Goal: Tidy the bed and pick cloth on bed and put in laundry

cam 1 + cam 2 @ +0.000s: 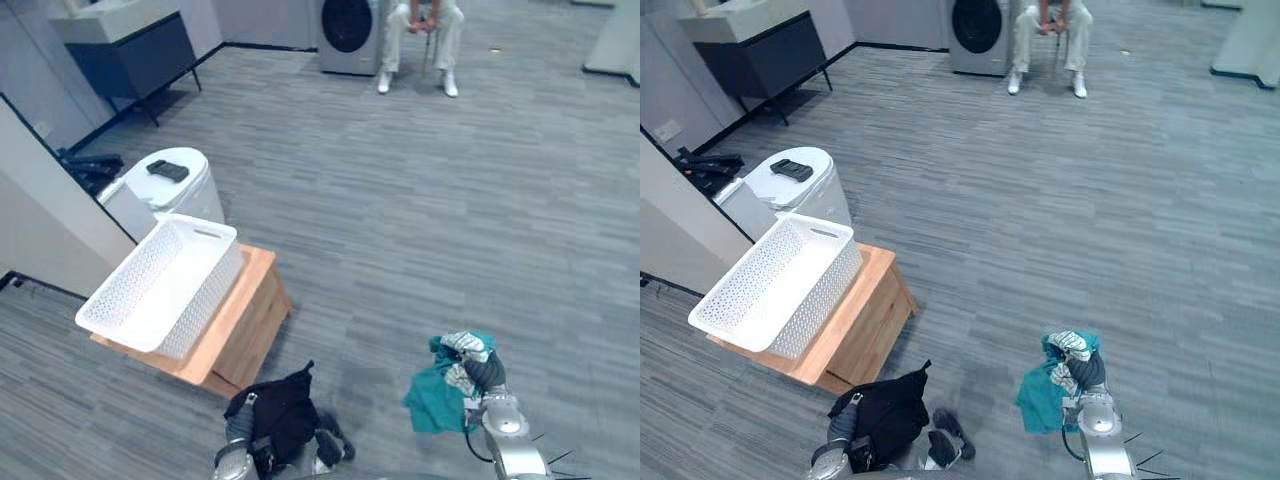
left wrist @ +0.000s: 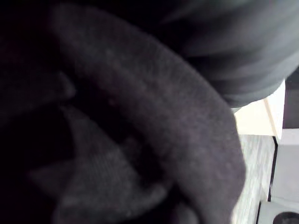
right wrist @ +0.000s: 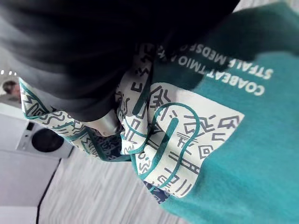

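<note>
Low in the left eye view my left hand [image 1: 330, 443] holds a black cloth [image 1: 283, 408] above the floor. The cloth drapes over the hand, and dark shoe-like things on the floor show past its right edge. Up close in the left wrist view, the black cloth [image 2: 140, 121] covers nearly everything. To the right, my right hand [image 1: 487, 372] is shut on a teal cloth [image 1: 438, 398] with a white patterned print, which hangs from it. In the right wrist view the teal cloth [image 3: 243, 154] is bunched round a silver finger [image 3: 106, 124]. The white laundry basket [image 1: 215, 232] stands to the left of both hands.
The basket rests on a low wooden table [image 1: 255, 310]. Behind it is a white lidded toilet [image 1: 190, 190] with a black object [image 1: 167, 170] on top. A seated person [image 1: 420, 40] and a washing machine [image 1: 348, 30] are at the far side, and a dark cabinet [image 1: 135, 55] at the far left.
</note>
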